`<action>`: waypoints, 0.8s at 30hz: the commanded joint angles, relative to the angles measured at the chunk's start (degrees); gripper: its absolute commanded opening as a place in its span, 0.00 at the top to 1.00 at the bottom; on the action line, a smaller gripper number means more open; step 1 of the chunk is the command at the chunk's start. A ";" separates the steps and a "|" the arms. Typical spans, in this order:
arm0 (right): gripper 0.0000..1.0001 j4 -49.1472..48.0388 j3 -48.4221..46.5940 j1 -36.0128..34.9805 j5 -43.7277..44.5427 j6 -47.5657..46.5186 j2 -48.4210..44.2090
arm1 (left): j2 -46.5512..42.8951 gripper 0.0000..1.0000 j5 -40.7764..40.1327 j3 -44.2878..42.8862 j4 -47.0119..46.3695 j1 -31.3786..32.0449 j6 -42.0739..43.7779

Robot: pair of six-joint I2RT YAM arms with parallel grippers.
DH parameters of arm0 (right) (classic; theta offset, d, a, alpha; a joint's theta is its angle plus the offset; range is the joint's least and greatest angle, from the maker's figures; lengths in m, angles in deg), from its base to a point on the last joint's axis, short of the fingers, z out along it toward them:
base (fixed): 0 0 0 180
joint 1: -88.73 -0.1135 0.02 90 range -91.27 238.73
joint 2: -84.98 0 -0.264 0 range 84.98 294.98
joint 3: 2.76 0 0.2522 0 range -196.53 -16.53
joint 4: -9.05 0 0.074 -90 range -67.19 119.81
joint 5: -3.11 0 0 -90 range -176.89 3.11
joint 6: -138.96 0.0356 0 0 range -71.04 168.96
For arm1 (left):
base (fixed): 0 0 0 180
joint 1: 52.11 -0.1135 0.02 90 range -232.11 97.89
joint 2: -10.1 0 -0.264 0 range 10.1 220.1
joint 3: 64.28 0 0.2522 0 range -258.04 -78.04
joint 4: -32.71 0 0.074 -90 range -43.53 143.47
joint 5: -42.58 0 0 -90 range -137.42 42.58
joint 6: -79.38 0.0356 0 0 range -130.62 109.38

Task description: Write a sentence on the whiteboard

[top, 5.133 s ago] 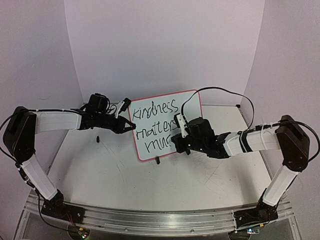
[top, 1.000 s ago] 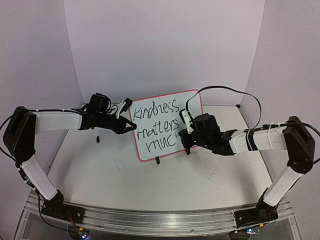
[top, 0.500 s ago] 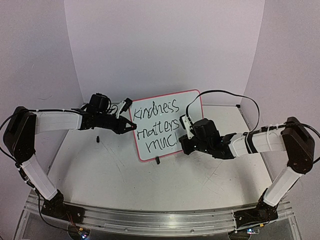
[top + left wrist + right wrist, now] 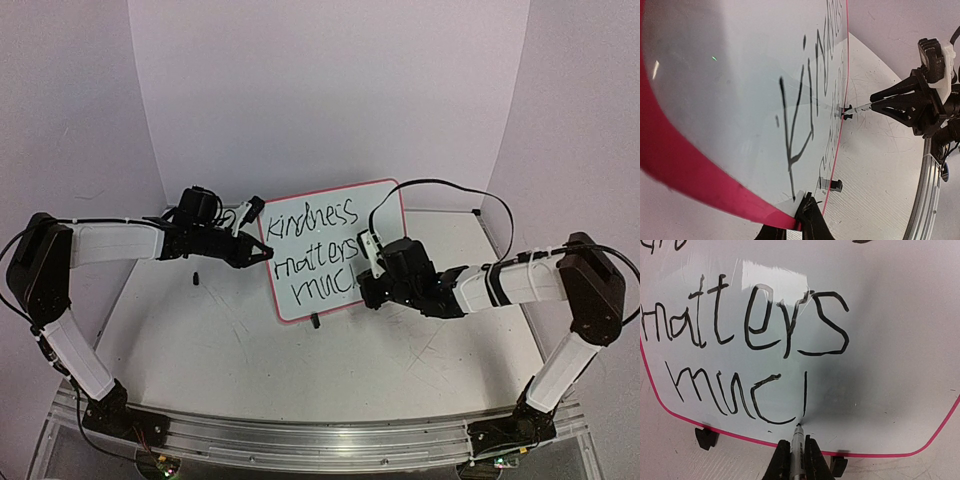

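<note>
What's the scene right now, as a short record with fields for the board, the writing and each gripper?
whiteboard: standing upright, red-pink rim
sentence: "kindness matters muc", plus one upright stroke
left gripper: shut on the whiteboard's rim
right gripper: shut on marker
marker: tip at the stroke's lower end

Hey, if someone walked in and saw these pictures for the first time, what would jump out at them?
The upright, pink-rimmed whiteboard at the centre of the overhead view stands out first, with its black handwriting reading "kindness matters muc" plus a lone vertical stroke. Next is the right end effector, holding a marker with its tip at the foot of that stroke. The left end effector pinches the board's left edge.
</note>
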 commanded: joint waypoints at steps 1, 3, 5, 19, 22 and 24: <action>1.00 -3.24 -3.31 0.19 2.82 -0.62 1.01 | 1.69 1.00 -14.62 -0.86 2.92 -0.69 5.96; 1.00 -3.28 -3.81 0.25 3.32 -0.96 0.69 | 1.80 1.00 -14.62 -0.96 2.91 -0.73 6.07; 1.00 -3.29 -4.28 0.35 3.40 -1.44 0.40 | 1.79 1.00 -14.60 -0.93 2.90 -0.69 6.04; 1.00 -3.29 -6.47 1.62 5.12 -2.51 0.29 | 1.58 1.00 -14.70 -0.77 2.98 -0.72 6.10; 1.00 -3.29 -6.33 1.96 5.87 -2.42 0.02 | 1.61 1.00 -14.73 -0.77 3.01 -0.73 6.13; 1.00 -3.29 -6.04 2.26 6.18 -2.36 -0.25 | 1.51 1.00 -14.77 -0.79 3.01 -0.66 6.12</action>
